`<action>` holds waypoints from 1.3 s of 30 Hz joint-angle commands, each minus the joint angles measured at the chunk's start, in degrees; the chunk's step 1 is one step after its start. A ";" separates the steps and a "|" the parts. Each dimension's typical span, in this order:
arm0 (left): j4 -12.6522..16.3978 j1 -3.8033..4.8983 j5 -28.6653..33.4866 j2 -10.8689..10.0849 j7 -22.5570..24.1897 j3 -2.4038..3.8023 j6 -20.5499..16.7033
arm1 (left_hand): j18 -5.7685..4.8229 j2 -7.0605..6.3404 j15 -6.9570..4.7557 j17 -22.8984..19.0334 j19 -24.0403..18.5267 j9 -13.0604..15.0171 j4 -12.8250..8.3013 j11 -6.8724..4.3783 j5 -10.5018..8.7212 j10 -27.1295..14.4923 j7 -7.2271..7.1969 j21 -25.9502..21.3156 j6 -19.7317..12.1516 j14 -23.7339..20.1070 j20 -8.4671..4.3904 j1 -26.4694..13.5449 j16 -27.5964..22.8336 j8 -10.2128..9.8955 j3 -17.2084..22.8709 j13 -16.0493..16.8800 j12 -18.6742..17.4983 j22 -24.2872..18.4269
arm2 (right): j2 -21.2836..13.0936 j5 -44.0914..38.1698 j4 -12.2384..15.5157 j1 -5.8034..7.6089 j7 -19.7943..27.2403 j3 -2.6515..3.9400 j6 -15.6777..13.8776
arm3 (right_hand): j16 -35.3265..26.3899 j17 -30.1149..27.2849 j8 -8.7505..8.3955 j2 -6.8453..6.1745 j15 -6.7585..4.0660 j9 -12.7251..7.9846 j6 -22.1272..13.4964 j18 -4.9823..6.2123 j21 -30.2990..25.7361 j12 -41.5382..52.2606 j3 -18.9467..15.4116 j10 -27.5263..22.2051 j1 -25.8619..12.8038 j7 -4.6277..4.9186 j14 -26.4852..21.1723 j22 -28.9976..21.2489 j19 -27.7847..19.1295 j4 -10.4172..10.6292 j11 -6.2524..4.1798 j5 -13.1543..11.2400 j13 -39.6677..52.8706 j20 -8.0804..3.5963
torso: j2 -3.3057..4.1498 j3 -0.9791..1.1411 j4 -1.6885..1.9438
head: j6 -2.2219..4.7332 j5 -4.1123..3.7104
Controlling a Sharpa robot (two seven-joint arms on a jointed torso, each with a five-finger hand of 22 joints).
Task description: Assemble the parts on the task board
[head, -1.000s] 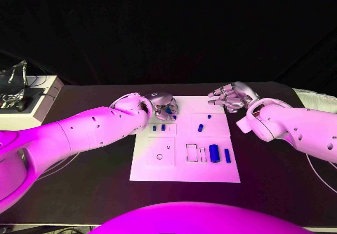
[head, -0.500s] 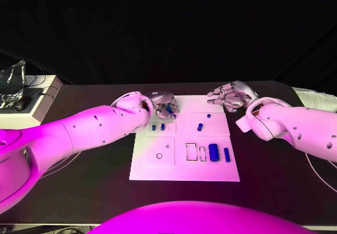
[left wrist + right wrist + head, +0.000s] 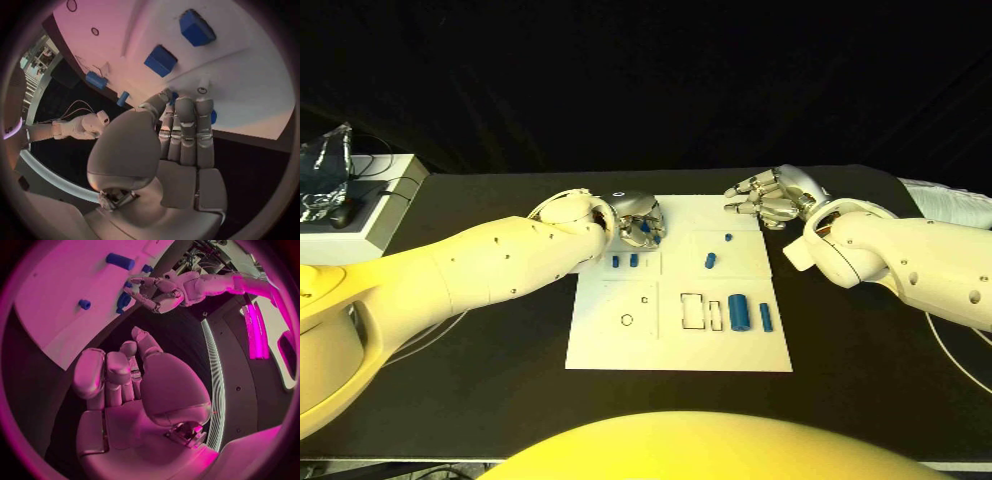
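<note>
The white task board lies mid-table. My left hand hovers over its far left corner; a small blue part sits pinched between thumb and fingers. Two short blue parts stand just in front of that hand. More blue parts lie at the board's middle, farther back, and as a thick and a thin piece at the near right. At the far right corner my right hand hangs with loosely bent fingers and nothing in them.
Outlined slots and a small ring mark the board's near half. A white box with a foil bag on it sits at the table's left edge. White cable lies at the far right.
</note>
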 commanded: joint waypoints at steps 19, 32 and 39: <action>0.20 -0.09 -0.55 -0.15 -1.10 -0.17 1.71 | 0.20 3.24 0.08 0.27 0.54 0.08 -1.73 -0.63 -0.33 4.63 0.88 2.39 3.24 0.05 -0.08 0.93 0.45 -0.10 0.50 0.26 0.92 3.06 | 0.11 -0.11 0.02 -0.02 0.45 0.03 0.91 | 0.06 0.06 -0.14 0.09 -0.25 -0.09 0.04 0.17 0.21 0.08 0.30 -0.30 0.23 0.37 -0.13 8.49 4.19 -0.14 -0.26 0.26 0.03 -0.32 | 0.01 0.01 0.01 | 0.00 0.06; 0.94 -0.11 0.66 -0.73 0.28 -0.17 -1.54 | 0.40 5.30 0.04 0.58 0.16 0.10 -5.33 -1.05 -0.48 7.74 1.41 4.56 6.17 -0.12 0.01 0.46 0.91 -0.19 0.92 0.32 0.51 3.22 | 0.16 -0.14 0.00 -0.02 0.31 0.03 1.12 | -0.05 0.17 -0.14 0.34 -0.26 -0.18 0.15 0.18 0.15 0.07 0.42 -0.34 0.22 0.34 -0.14 8.46 4.18 -0.16 -0.28 0.32 0.04 -0.33 | 0.01 -0.01 0.00 | 0.00 0.18; 3.02 -0.18 1.76 -2.44 0.54 0.00 -3.06 | 0.50 5.20 0.11 0.58 0.10 0.07 -5.75 -0.88 -0.42 7.70 1.74 4.80 5.95 -0.11 0.08 0.45 0.89 -0.18 0.94 0.34 0.40 3.20 | 0.12 -0.17 0.00 -0.02 0.31 0.03 1.20 | -0.05 0.17 -0.14 0.34 -0.26 -0.18 0.15 0.18 0.15 0.07 0.42 -0.34 0.22 0.34 -0.14 8.46 4.18 -0.16 -0.28 0.32 0.04 -0.33 | 0.00 -0.04 0.04 | 0.03 0.23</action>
